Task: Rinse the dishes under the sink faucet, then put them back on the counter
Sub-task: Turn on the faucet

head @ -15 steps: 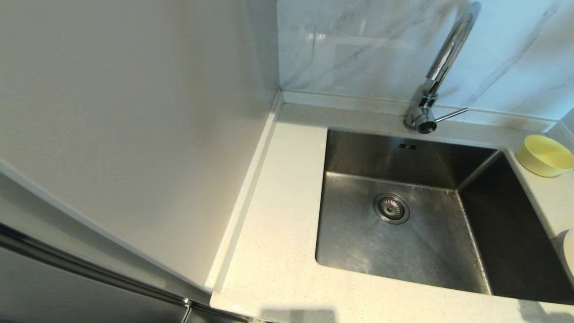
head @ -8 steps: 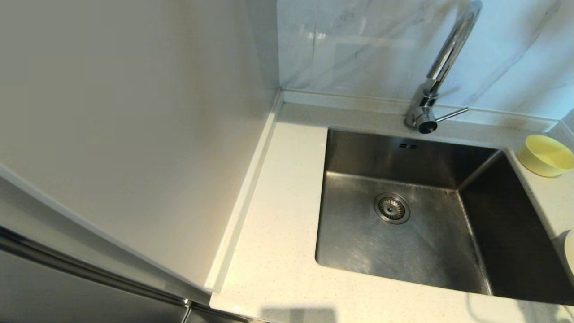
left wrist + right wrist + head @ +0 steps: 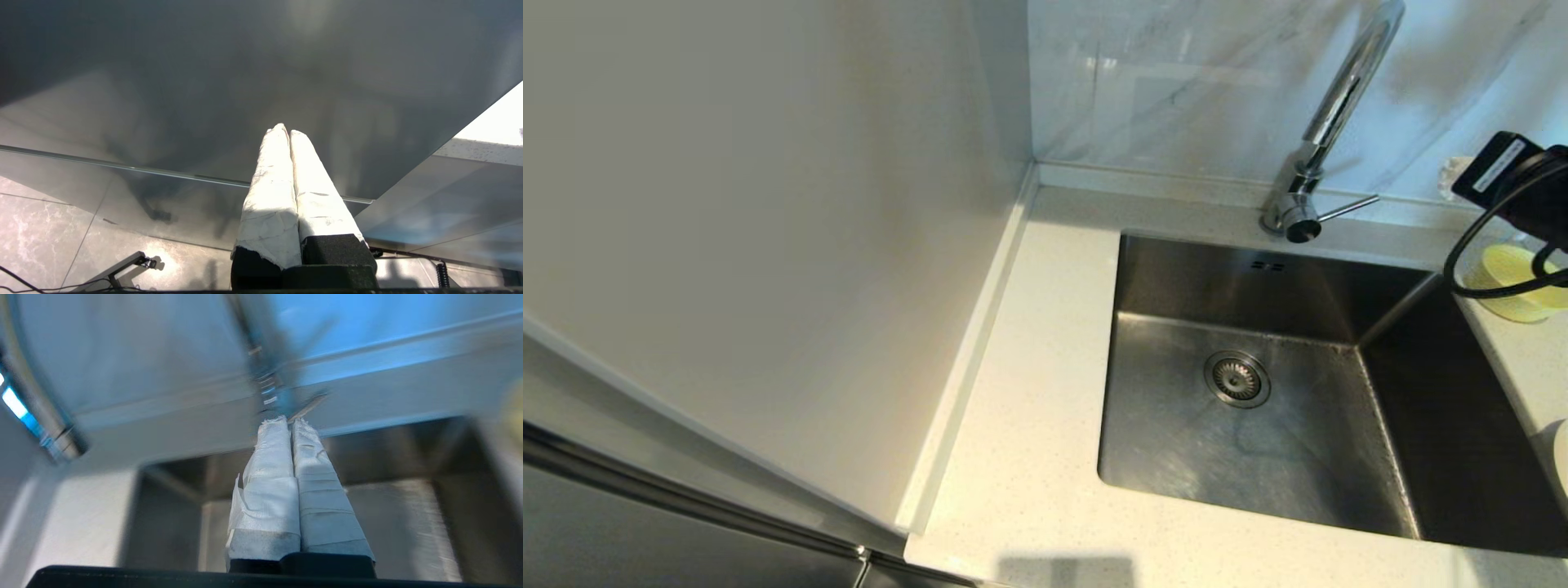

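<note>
Speckled bench (image 3: 1045,425) round the sink (image 3: 1258,441); right pincer (image 3: 291,419) clamped fully closed, gripping nothing, near the faucet (image 3: 1327,122). Left pincer (image 3: 286,130) likewise, parked.

right tool (image 3: 289,420): fingers pressed together | over sink (image 3: 392,522) | pointing toward sink faucet (image 3: 269,375)

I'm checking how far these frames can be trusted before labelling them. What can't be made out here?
- Cream-white dish: head view, cut off by the picture's right edge; only a sliver shows.
- Yellow bowl: head view, partly covered by the right arm's black cable and wrist.
- Right gripper: outside the head view; the right wrist view shows it shut.
- Faucet: spout tip cut off by the top edge; smeared by blur in the right wrist view.
- Left gripper: shut, facing a dark panel.
</note>
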